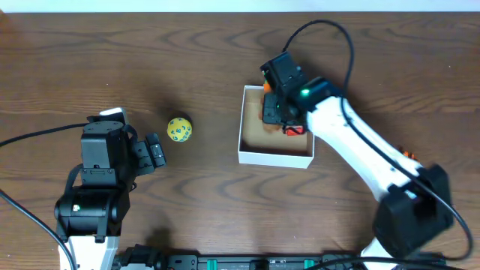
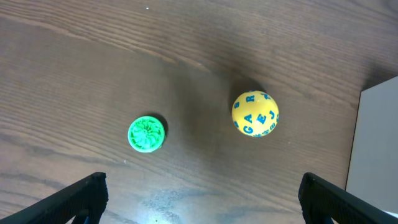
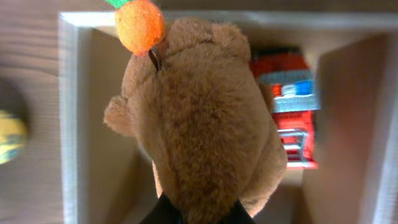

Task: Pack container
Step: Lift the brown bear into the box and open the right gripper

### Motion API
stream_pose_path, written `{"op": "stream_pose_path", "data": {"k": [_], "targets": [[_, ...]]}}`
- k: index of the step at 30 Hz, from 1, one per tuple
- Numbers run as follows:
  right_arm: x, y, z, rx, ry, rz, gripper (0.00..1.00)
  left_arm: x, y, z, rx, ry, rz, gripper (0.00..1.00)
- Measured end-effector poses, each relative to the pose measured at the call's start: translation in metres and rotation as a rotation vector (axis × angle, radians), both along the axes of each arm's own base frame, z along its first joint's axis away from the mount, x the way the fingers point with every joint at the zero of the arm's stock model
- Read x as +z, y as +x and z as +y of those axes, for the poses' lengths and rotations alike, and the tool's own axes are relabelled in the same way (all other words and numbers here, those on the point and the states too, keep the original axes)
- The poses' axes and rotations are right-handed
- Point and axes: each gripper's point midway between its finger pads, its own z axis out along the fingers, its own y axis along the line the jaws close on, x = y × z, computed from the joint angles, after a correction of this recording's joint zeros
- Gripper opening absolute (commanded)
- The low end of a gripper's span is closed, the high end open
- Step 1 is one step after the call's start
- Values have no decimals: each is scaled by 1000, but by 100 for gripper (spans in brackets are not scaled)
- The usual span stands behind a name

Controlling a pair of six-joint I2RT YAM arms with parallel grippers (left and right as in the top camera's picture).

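Note:
The container (image 1: 274,157) is a small white box with a brown floor, right of centre in the overhead view; its rim also shows in the right wrist view (image 3: 68,112). My right gripper (image 3: 199,214) is shut on a brown plush toy (image 3: 199,118) with an orange ball on top, held over the container (image 1: 270,109). A red toy (image 3: 289,112) lies inside the container. A yellow ball with blue letters (image 1: 179,129) lies on the table left of the container, also in the left wrist view (image 2: 255,113). My left gripper (image 2: 202,199) is open and empty, short of the ball.
A small green round toy (image 2: 147,133) lies on the wooden table left of the yellow ball in the left wrist view. The container's white wall (image 2: 373,149) shows at that view's right edge. Black cables trail from both arms.

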Motion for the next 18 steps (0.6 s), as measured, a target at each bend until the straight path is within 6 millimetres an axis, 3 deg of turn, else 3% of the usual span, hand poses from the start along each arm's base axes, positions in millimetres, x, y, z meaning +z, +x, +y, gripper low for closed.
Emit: {"op": "stream_pose_path", "data": {"k": [4,8,9,12,14,15,18], "targets": [[-29,5,6,-4,-11,40,12,0,0,0,1,0,0,98],[-46,8,9,4,-16,58,49,0,0,0,0,0,0,98],[-48,9,9,6,-20,59,54,0,0,0,1,0,0,98],[-48,8,9,29,-31,59,73,0,0,0,0,0,0,98],[-46,6,8,48,-42,66,77,0,0,0,0,0,0,98],[-43,5,7,61,-52,74,86,0,0,0,0,0,1,98],[-15,8,8,101,-54,46,95,0,0,0,0,0,1,98]]}}
